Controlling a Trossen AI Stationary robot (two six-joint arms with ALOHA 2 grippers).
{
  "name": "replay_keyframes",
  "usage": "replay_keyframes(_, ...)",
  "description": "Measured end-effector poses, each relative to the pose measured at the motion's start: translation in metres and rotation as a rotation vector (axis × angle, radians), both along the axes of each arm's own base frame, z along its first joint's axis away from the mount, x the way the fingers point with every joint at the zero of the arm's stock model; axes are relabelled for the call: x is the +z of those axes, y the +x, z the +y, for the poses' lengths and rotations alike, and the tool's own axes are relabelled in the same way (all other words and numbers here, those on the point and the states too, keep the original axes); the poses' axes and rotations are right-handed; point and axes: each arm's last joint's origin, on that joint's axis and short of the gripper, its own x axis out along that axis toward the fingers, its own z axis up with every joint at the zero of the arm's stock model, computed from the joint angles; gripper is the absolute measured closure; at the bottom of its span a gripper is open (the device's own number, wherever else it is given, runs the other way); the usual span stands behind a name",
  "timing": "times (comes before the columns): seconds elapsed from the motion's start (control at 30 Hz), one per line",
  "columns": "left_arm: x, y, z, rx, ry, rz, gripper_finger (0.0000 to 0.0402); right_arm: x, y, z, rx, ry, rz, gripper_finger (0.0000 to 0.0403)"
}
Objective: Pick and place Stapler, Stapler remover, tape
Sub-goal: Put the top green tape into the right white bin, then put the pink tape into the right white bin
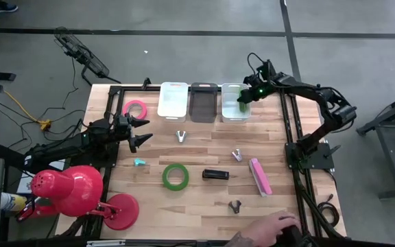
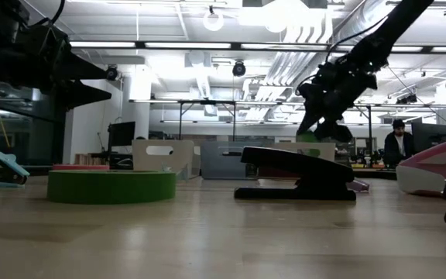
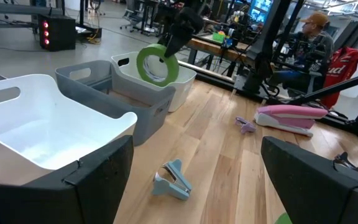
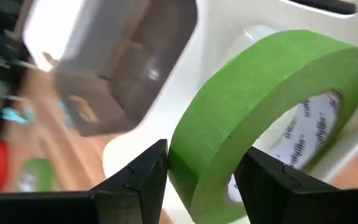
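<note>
My right gripper (image 1: 245, 96) is shut on a bright green tape roll (image 4: 260, 106) above the rightmost white bin (image 1: 234, 110); the left wrist view shows that roll (image 3: 157, 65) upright over the bin. My left gripper (image 1: 139, 134) hovers open near the table's left side. A second green roll (image 1: 175, 176) and a pink-red roll (image 1: 136, 108) lie flat on the table. The black stapler (image 1: 215, 174), the pink stapler (image 1: 259, 176) and several staple removers, among them a blue one (image 3: 173, 180) and a purple one (image 1: 237, 156), also lie on the table. My right gripper pinches the green roll's ring wall (image 4: 204, 162), one finger on the outer green band and the other on the side of the printed white core (image 4: 303, 143). The fingers come from above, slanting down. The roll is lifted clear and hangs upright below them over the white bin.
Three bins stand in a row at the far edge: white (image 1: 173, 100), grey (image 1: 203, 101), white. A red desk lamp (image 1: 67, 185) occupies the near left corner. A person's hand (image 1: 273, 230) rests at the near right edge. Bare wood lies between the objects.
</note>
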Motion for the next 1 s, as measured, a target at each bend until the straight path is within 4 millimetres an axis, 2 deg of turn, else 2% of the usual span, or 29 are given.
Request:
replay_keyframes(0.37, 0.000, 0.000, 0.000, 0.000, 0.000, 0.000, 0.0053, 0.014, 0.004, 0.002, 0.023, -0.075, 0.193, 0.0235)
replay_keyframes(0.77, 0.000, 0.000, 0.000, 0.000, 0.000, 0.000, 0.0053, 0.026, 0.016, 0.006, 0.074, -0.109, 0.205, 0.0153)
replay_keyframes(1.0, 0.000, 0.000, 0.000, 0.000, 0.000, 0.000, 0.0053, 0.031, 0.026, 0.013, 0.116, -0.106, 0.200, 0.0143)
